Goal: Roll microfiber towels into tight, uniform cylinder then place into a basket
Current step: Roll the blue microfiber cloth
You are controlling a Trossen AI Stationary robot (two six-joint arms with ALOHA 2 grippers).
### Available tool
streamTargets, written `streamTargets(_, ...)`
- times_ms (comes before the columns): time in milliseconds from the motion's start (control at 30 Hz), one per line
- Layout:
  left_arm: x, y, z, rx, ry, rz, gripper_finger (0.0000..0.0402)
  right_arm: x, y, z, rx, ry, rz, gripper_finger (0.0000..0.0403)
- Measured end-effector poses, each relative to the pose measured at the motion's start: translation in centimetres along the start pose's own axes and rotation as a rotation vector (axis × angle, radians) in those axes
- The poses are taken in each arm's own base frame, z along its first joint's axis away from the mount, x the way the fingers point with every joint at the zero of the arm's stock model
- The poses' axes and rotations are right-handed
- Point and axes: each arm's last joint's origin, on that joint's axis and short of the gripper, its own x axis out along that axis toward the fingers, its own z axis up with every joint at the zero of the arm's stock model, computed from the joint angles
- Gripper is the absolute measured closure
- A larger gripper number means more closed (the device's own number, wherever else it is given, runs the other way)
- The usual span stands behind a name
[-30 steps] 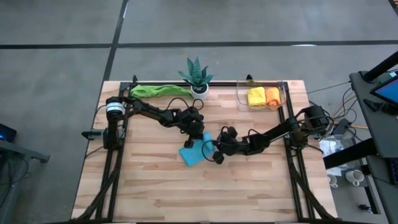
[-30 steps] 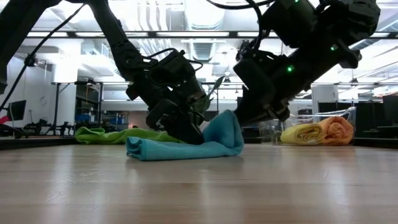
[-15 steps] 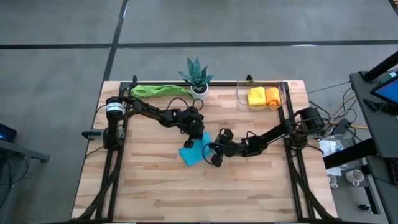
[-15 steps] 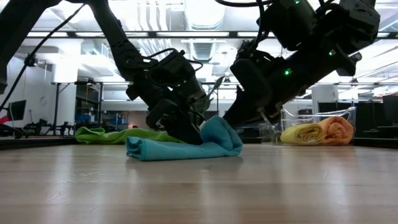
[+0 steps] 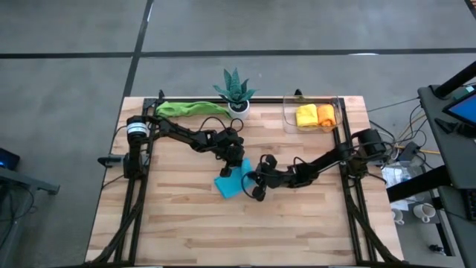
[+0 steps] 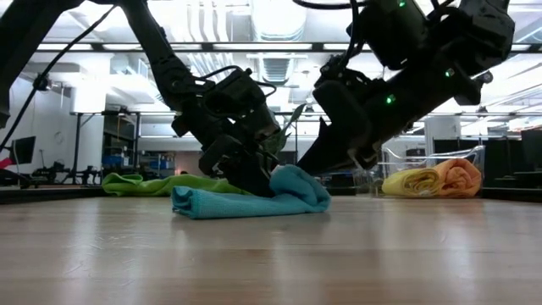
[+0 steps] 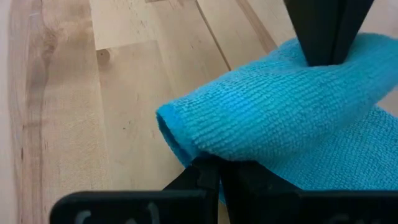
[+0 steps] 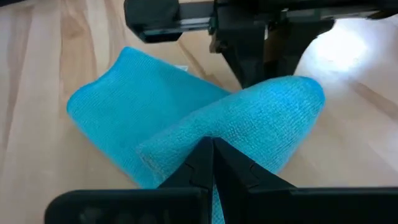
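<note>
Since a second ago the right arm has stretched flatter across the wooden table [image 5: 186, 223], and its right gripper [image 5: 253, 182] has slid toward the left arm, carrying the raised fold of the light blue towel [image 5: 232, 181] down with it; in the low view that hump, which stood tall before, now sits lower and rounder against the cloth beneath. The left arm has not budged, reaching from the far left corner to the table's middle.

Both grippers meet at the light blue towel [image 6: 254, 200], which lies partly folded near the centre of the table. The left gripper [image 5: 236, 161] has its fingers pressed together on the towel's far edge; its wrist view shows the dark tips pinching the blue cloth [image 7: 280, 124] where it curls over. The right gripper [image 8: 212, 152] is likewise clamped on the towel [image 8: 186, 124], its two fingers closed tight over the doubled fold.

Along the far edge, a green towel [image 5: 186, 109] lies loose and stretched out, just beside the potted plant [image 5: 236, 91]. At the far right corner stands the clear basket [image 5: 288, 117], holding a yellow roll [image 5: 306, 116] and an orange roll [image 5: 326, 115] side by side, touching. None of these have shifted.
</note>
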Motion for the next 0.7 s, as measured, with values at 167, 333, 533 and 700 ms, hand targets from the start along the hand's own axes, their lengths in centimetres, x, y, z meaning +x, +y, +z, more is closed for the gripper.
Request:
streamTargets(167,0.0,0.0,0.0,0.000,0.000,0.001,0.0402,0.7,0.0,-1.1,-0.002,0.043,0.015,0.0395)
streamTargets(333,-0.7,-0.1,0.5,-0.004,0.016,0.010,0.0402,0.9,-0.1,-1.4,-0.005,0.055,0.020,0.0395)
streamTargets(533,-3.8,-0.5,2.0,0.000,0.076,0.109,0.0402,0.9,0.0,-1.4,-0.008,0.064,0.029,0.0395)
streamTargets(700,-6.3,-1.1,3.4,0.019,0.072,0.171,0.0402,0.9,-0.1,-1.5,-0.012,0.077,0.029,0.0395)
